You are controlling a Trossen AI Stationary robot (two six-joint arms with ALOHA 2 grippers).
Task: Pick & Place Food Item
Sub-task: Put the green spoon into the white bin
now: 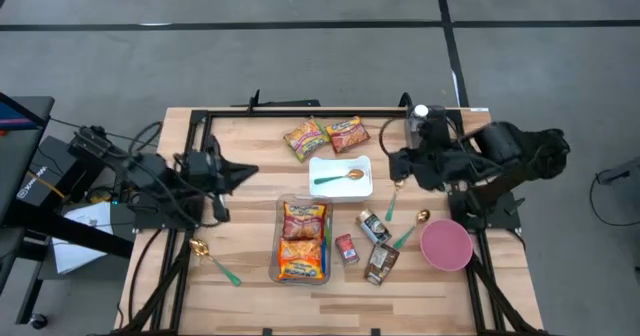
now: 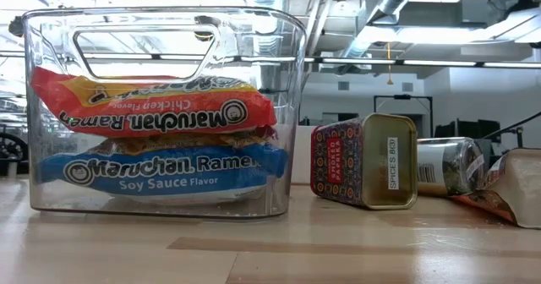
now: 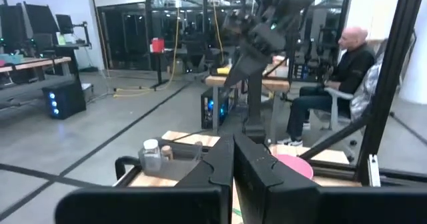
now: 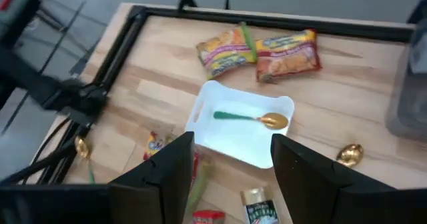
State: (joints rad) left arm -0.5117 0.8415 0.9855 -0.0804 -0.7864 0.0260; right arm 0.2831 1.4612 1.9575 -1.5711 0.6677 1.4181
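Right gripper (image 4: 227, 174) hangs empty with jaws parted above the white tray (image 4: 207, 104), which holds a spoon (image 4: 252, 118). Two ramen packets (image 1: 325, 136) lie loose beyond it; the approach seems under way, calling for descending toward the table. Left gripper (image 1: 247, 171) waits closed at the table's left.

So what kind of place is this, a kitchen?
More likely a robotics lab or workshop: bare concrete floor, exposed ceiling ducts, and desks with monitors beyond the wooden table.
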